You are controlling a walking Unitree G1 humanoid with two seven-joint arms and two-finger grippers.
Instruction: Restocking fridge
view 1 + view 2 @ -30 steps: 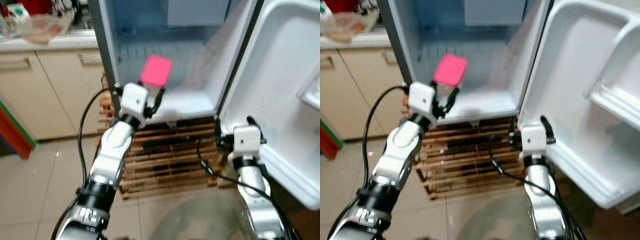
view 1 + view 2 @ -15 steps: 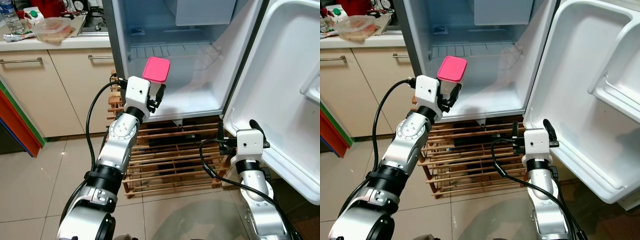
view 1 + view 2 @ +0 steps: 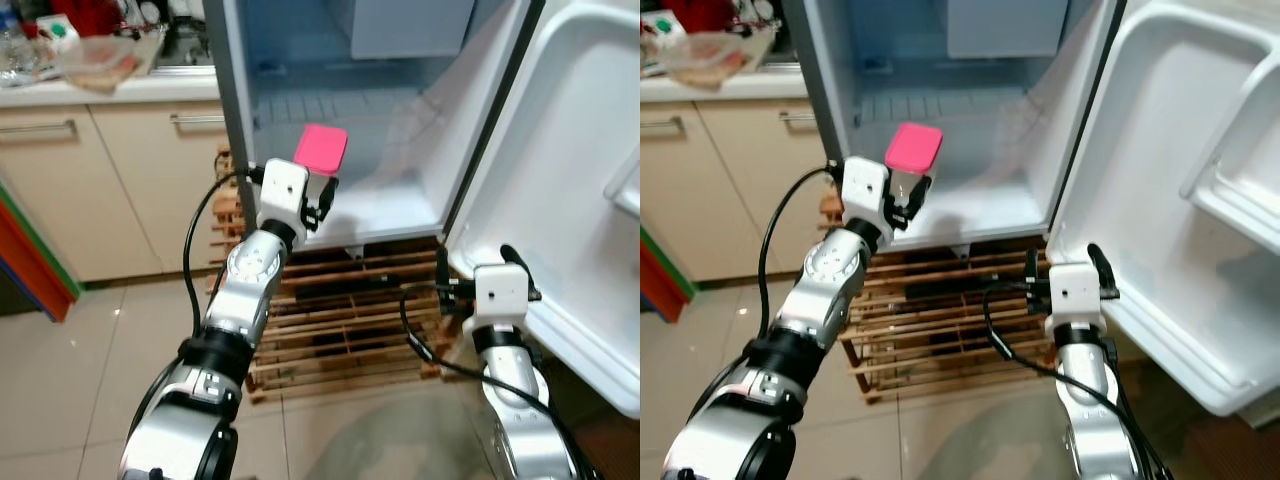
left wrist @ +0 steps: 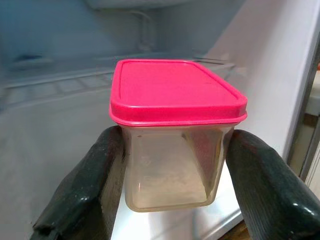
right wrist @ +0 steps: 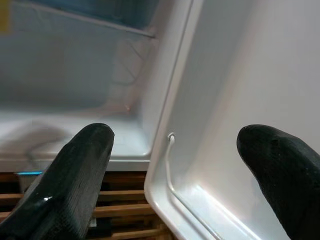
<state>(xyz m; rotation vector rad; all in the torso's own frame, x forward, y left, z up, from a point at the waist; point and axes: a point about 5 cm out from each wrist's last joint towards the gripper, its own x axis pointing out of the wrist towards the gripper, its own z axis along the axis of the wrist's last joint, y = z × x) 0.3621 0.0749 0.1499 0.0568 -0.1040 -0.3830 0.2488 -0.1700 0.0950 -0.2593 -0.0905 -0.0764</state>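
Note:
A clear plastic container with a pink lid (image 3: 321, 150) (image 4: 172, 130) is held upright by my left gripper (image 3: 318, 190), shut on its two sides. It hangs at the front edge of the open fridge (image 3: 400, 200), just above the white bottom floor. The fingers (image 4: 87, 190) press the container's walls below the lid. My right gripper (image 3: 505, 262) stands open lower down, near the bottom corner of the open fridge door (image 3: 590, 180), with nothing between its fingers (image 5: 75, 175).
A wooden slatted pallet (image 3: 340, 320) lies under the fridge. Beige cabinets (image 3: 110, 190) and a counter with a food tub (image 3: 100, 62) stand at the left. A wire shelf (image 3: 340, 100) runs across the fridge's back, with a drawer (image 3: 410, 25) above.
The left gripper has carried the container a little to the right and deeper towards the fridge's inside. The camera has shifted slightly. The right arm stays where it was.

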